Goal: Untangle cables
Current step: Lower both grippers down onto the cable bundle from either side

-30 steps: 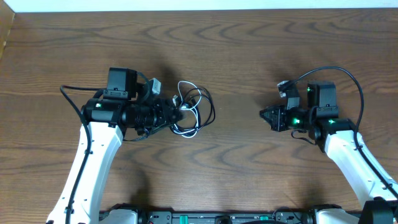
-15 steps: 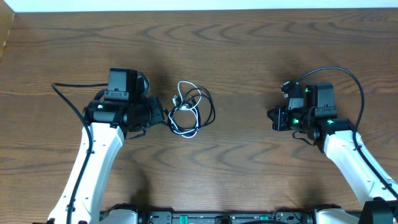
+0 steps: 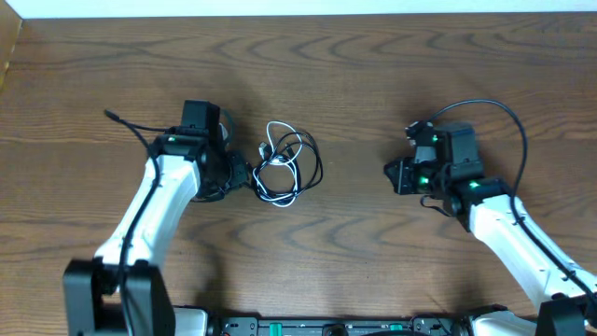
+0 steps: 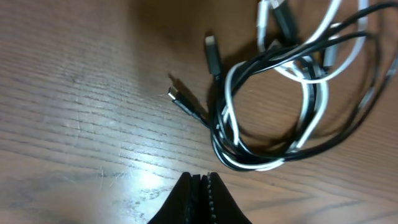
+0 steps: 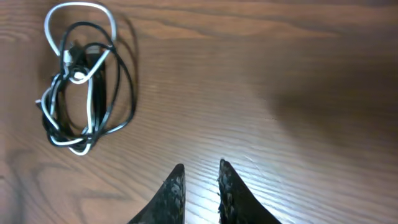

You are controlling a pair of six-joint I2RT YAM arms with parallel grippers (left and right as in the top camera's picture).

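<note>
The cables (image 3: 266, 182) lie in one loose tangle on the wooden table, a white cord looped through several black ones. The left wrist view shows the tangle (image 4: 222, 127) just ahead, with a black plug (image 4: 180, 99) sticking out to its left. My left gripper (image 3: 244, 175) sits right beside the tangle's left edge; its jaws (image 4: 199, 177) are shut with nothing between them. My right gripper (image 3: 390, 175) hovers well to the right of the tangle (image 5: 74, 73). Its fingers (image 5: 200, 168) stand slightly apart over bare wood, holding nothing.
The table (image 3: 354, 75) is dark brown wood with a pale strip along its far edge. Thick black wires (image 3: 508, 121) loop off the right arm, and another (image 3: 131, 126) off the left. The arm bases (image 3: 336, 327) line the near edge.
My left gripper drew back leftward off the tangle and shut empty. My right gripper shifted a little to the left and its jaws parted slightly. The tangle stayed put.
</note>
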